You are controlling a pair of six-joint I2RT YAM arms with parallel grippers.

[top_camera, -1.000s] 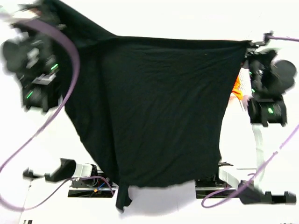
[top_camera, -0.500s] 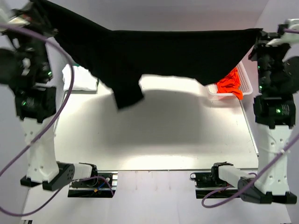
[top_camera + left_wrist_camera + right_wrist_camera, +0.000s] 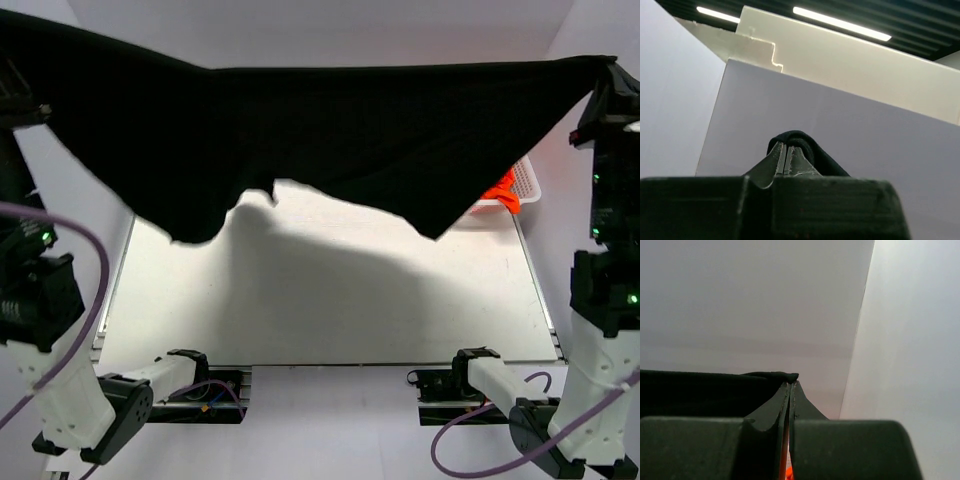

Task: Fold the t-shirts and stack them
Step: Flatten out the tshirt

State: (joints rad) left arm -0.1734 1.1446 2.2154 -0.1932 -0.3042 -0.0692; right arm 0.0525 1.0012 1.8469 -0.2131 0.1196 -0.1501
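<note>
The large black t-shirt (image 3: pixel 330 135) hangs stretched high across the far side of the table in the top view, held at both upper corners. My left gripper (image 3: pixel 786 150) is shut on its left corner (image 3: pixel 807 145), raised high at the far left. My right gripper (image 3: pixel 791 385) is shut on its right corner (image 3: pixel 767 375), at the top right (image 3: pixel 607 70). Orange shirts (image 3: pixel 497 192) peek from below the black cloth's right edge. The white and green shirts are hidden.
A white basket (image 3: pixel 527 178) holding the orange shirts stands at the back right of the white table (image 3: pixel 330 300). White walls close in the left, back and right. The arm bases and purple cables sit at the near edge.
Both arms have lifted the black shirt higher and swung it from near the camera toward the back. Its lower edge now hangs above the table, covering the left back corner.
</note>
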